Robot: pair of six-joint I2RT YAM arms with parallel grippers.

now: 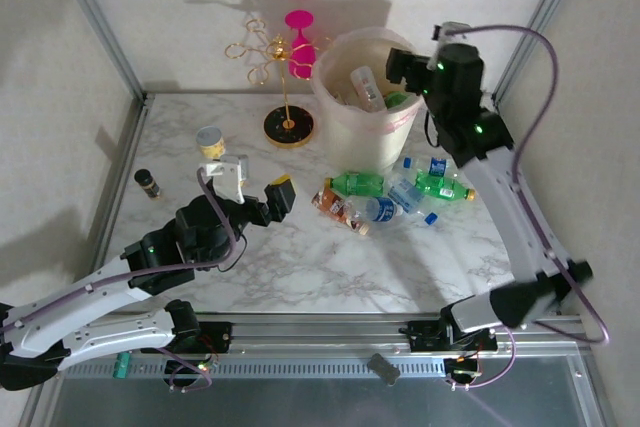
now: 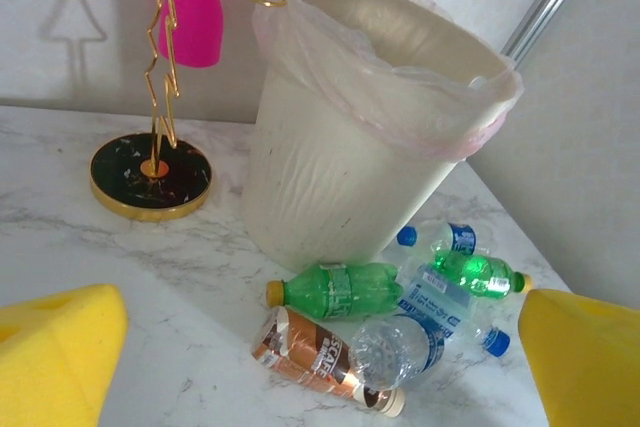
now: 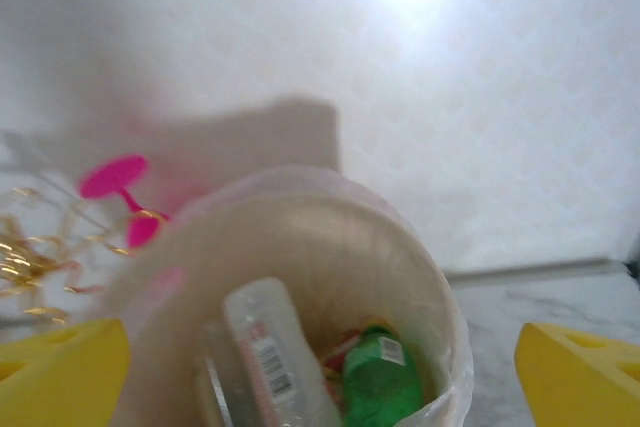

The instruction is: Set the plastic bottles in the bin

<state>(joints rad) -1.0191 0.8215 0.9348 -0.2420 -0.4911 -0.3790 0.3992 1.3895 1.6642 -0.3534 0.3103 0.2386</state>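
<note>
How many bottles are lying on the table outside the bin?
6, in a cluster at the foot of the bin: green yellow-capped bottle, copper-brown bottle, clear crumpled bottle, blue-labelled bottle, second green bottle, blue-capped bottle. More may be hidden behind the bin.

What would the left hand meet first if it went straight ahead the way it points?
Most likely the white bin, straight ahead of the open left hand; depth is hard to judge.
</note>
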